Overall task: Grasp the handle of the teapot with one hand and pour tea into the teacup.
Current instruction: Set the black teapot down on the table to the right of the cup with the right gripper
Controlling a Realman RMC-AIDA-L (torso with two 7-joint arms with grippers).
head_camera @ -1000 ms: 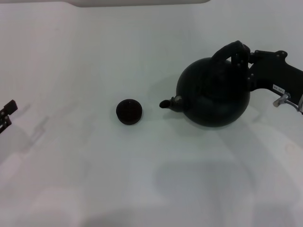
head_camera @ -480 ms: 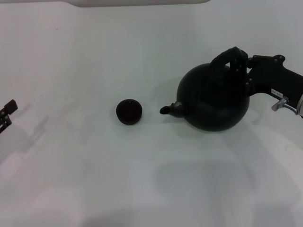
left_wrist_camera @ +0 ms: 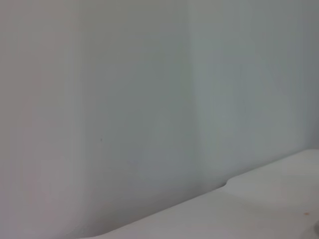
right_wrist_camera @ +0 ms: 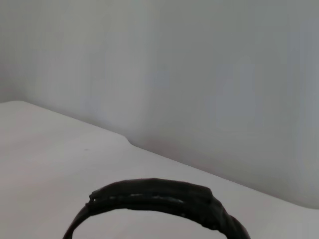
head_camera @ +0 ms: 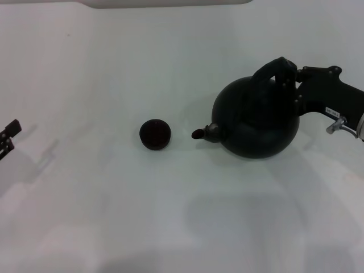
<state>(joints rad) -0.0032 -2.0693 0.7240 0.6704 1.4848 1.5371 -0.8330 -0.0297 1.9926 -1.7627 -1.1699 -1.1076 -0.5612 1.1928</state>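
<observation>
The large black teapot (head_camera: pixel 256 120) is at the right in the head view, tilted so its capped spout (head_camera: pixel 199 133) points left and slightly down toward the teacup (head_camera: pixel 154 135). The small dark teacup stands alone on the white table, a short gap left of the spout. My right gripper (head_camera: pixel 289 75) reaches in from the right edge and is shut on the arched handle (head_camera: pixel 272 69). In the right wrist view the handle (right_wrist_camera: pixel 159 198) arches across the lower part. My left gripper (head_camera: pixel 7 136) is parked at the far left edge.
The white table (head_camera: pixel 114 216) stretches around both objects, with the pot's soft shadow in front of it. A pale wall and the table's far edge (right_wrist_camera: pixel 149 149) show in both wrist views.
The teapot has tipped forward: its spout has dropped and the handle has come down a little with my right gripper. The teacup and the left arm have not moved.
</observation>
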